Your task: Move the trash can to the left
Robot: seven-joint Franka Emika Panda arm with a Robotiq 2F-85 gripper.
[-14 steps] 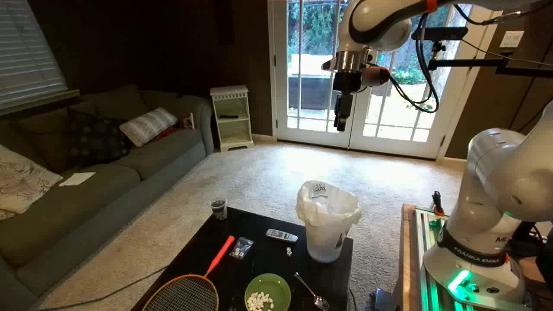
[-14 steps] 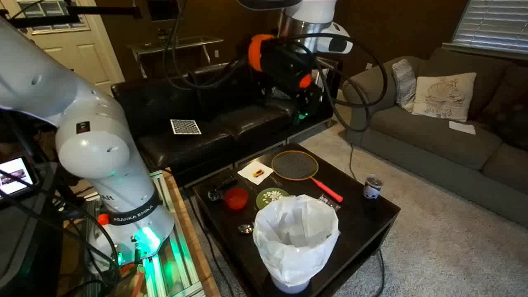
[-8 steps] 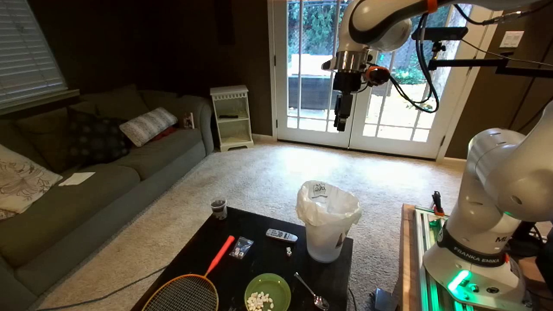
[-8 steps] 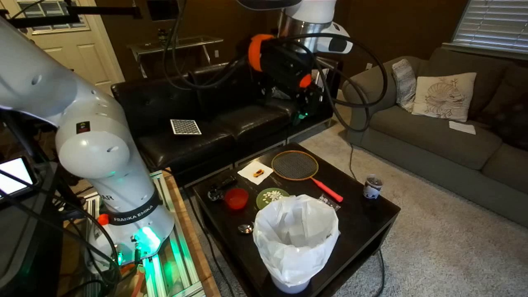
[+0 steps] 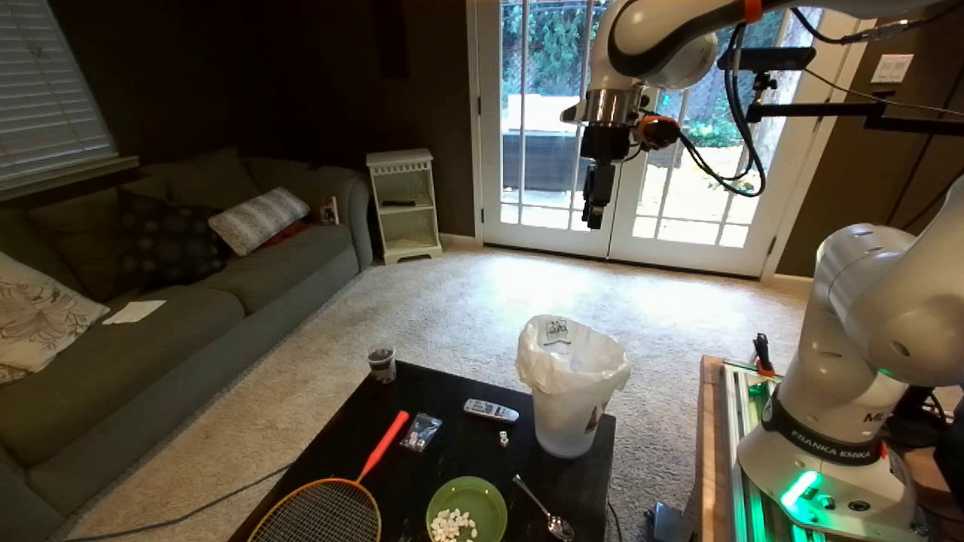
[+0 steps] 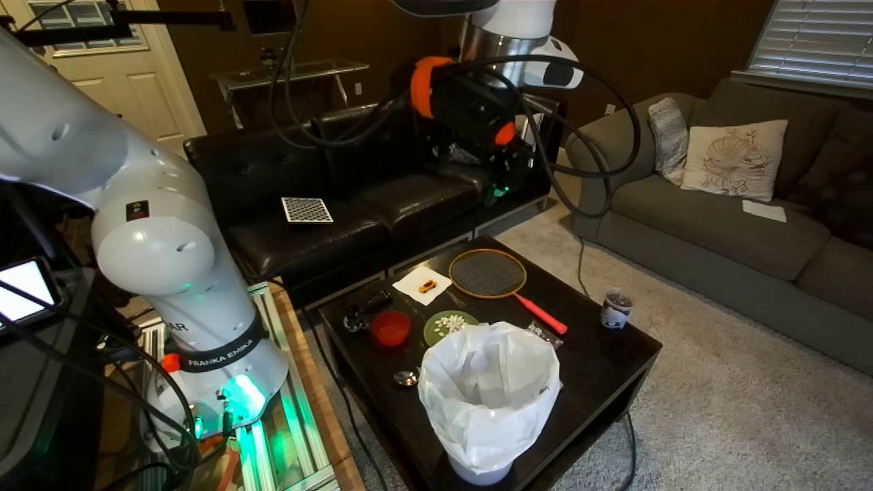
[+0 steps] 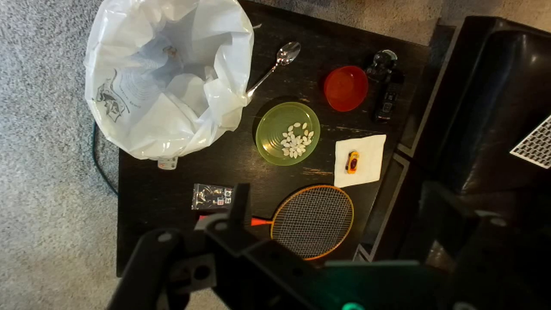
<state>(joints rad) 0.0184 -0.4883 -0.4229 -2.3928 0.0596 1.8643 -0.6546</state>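
Note:
The trash can (image 5: 570,414) is a small white bin with a crinkled white bag over its rim. It stands upright near a corner of the dark table (image 5: 422,467). In an exterior view the trash can (image 6: 487,433) is in the foreground at the table's near edge. In the wrist view the trash can (image 7: 142,133) fills the upper left, and I see into its open top. My gripper (image 5: 595,214) hangs in the air well above the table, apart from the trash can. In the wrist view the gripper (image 7: 338,198) has its fingers wide apart, with nothing between them.
On the table are a green bowl (image 7: 271,125) with white pieces, a spoon (image 7: 282,60), a red bowl (image 7: 346,88), a racket (image 7: 312,221), a toy car (image 7: 352,162) on a napkin, a remote (image 5: 491,410) and a cup (image 5: 382,364). A dark sofa (image 6: 382,198) stands behind.

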